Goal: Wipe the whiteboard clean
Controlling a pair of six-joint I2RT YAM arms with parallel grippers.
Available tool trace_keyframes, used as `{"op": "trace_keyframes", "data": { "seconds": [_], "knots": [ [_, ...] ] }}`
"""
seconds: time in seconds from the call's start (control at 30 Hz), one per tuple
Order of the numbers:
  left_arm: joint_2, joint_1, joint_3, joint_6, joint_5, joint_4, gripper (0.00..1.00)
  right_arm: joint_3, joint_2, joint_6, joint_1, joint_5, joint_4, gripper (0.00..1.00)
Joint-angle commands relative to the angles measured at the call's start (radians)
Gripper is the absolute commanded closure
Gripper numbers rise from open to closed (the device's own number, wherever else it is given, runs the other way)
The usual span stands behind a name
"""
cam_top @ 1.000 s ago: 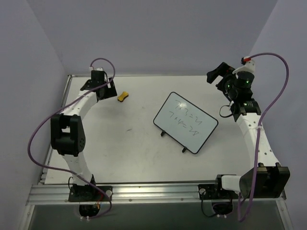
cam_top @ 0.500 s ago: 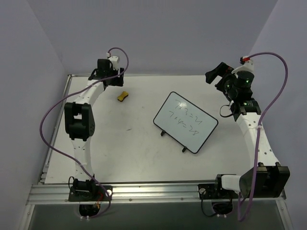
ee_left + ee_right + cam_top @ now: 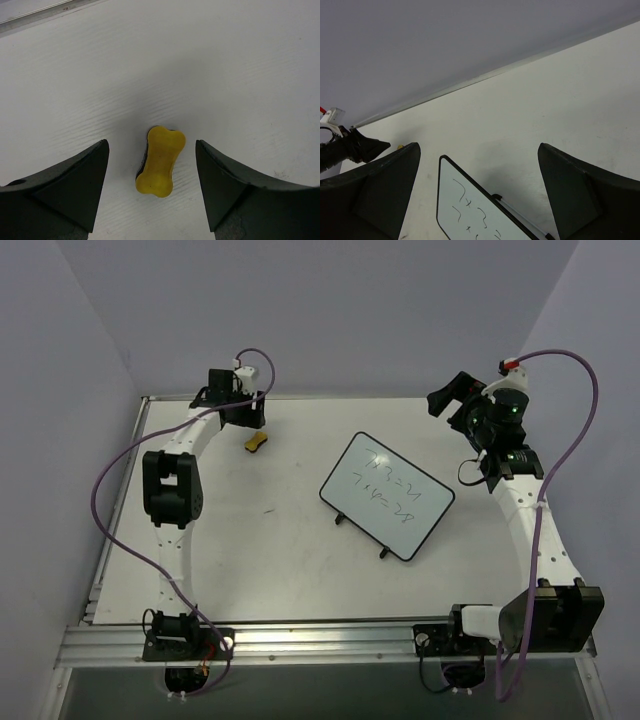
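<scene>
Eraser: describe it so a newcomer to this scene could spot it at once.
On the white table, look to the far left corner, where the left gripper hangs open. Below it, between the fingers but touching neither, lies the eraser. It is small, yellow and bone-shaped, the only yellow thing there, well left of the whiteboard with its dark writing.

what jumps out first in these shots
The whiteboard sits angled in the middle of the table, with dark handwriting on it. The small yellow eraser lies toward the far left, and the left gripper hangs open over it, a finger on either side. The right gripper is open too, raised beyond the board's far right corner.
</scene>
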Motion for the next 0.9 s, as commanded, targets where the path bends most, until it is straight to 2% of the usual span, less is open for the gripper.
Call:
{"op": "trace_keyframes", "data": {
  "seconds": [0.0,0.87],
  "knots": [
    [-0.001,0.003,0.006,0.016,0.008,0.001,0.22,0.026,0.006,-0.008,-0.008,0.001,0.024,0.00],
    [0.063,-0.014,0.067,0.030,0.029,-0.129,0.28,0.048,0.006,-0.019,-0.008,-0.009,-0.004,0.00]
  ]
}}
